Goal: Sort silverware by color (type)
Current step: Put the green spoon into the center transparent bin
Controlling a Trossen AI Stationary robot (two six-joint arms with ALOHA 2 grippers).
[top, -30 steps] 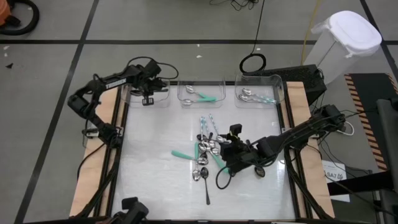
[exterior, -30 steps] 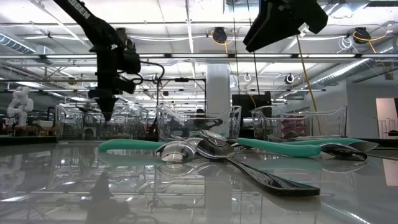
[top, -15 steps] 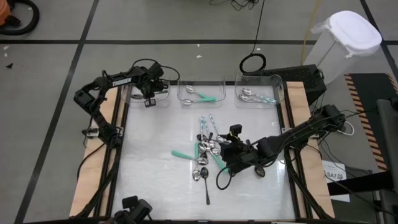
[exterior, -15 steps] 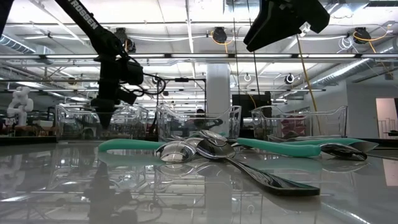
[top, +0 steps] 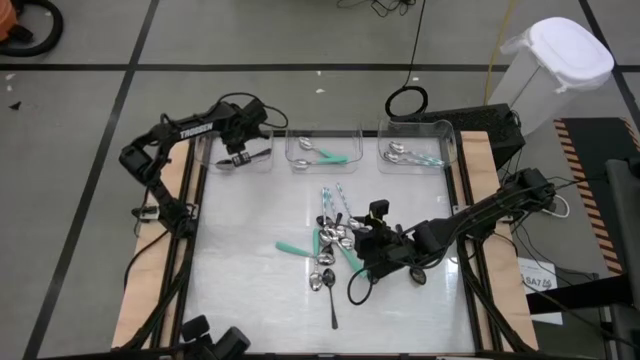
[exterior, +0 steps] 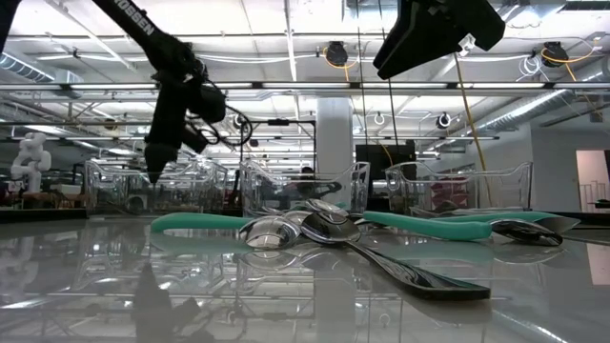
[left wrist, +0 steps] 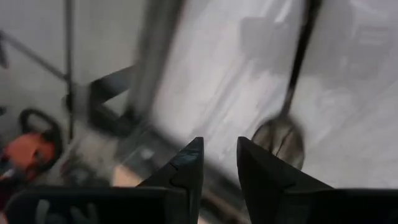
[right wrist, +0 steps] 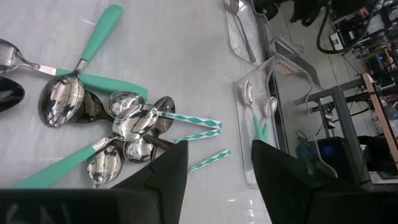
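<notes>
The silverware pile (top: 335,240) lies at the table's centre: spoons with teal handles (right wrist: 93,37), pale-blue patterned handles (right wrist: 193,121) and dark ones. My right gripper (right wrist: 217,168) hovers open well above the pile, on its right side (top: 368,240). My left gripper (left wrist: 214,168) is open over the left clear bin (top: 240,150), near the table's far left corner (exterior: 151,174). A dark spoon (left wrist: 283,134) lies flat on that bin's floor beyond the fingertips. The middle bin (top: 322,148) holds teal-handled spoons. The right bin (top: 415,150) holds pale-blue-handled ones.
The three clear bins stand in a row along the table's far edge. A lone dark spoon (top: 331,305) lies toward the near edge, and a teal-handled piece (top: 292,249) lies left of the pile. Wooden rails border the table's left and right sides. A white lidded bin (top: 555,60) stands off the table.
My left gripper has stayed over the left bin but has tipped from pointing straight down to a slant, its tip swinging a little toward the table's left edge. My right gripper and the pile have kept still.
</notes>
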